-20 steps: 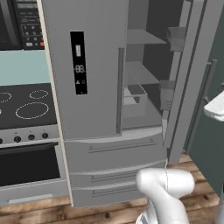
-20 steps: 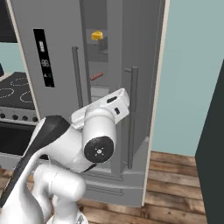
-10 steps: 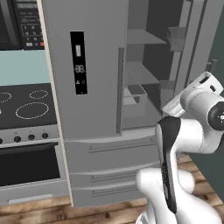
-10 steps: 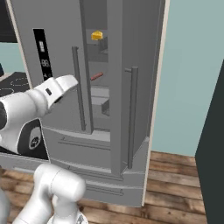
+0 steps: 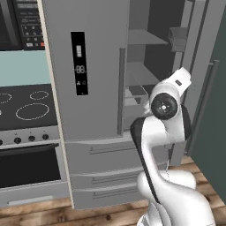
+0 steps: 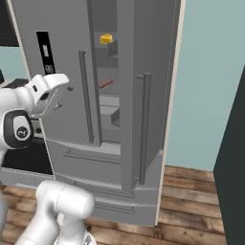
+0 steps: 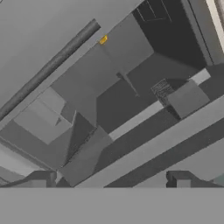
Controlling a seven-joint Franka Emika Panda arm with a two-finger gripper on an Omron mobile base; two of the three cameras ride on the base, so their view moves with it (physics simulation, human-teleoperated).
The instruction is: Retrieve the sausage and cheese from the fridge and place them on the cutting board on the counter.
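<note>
tall grey French-door fridge [image 6: 57, 57]: right door ajar | yellow cheese wedge [image 6: 105, 38]: upper shelf | reddish-brown sausage link [image 6: 105, 83]: shelf below | two-finger gripper [image 7: 109, 180]: wide, empty

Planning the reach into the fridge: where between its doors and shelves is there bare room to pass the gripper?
The fridge gap between the two bar handles is free. Bare shelf lies right of the sausage; the top shelf is tighter, with the cheese by the left door's edge. The open gripper faces the interior.
</note>
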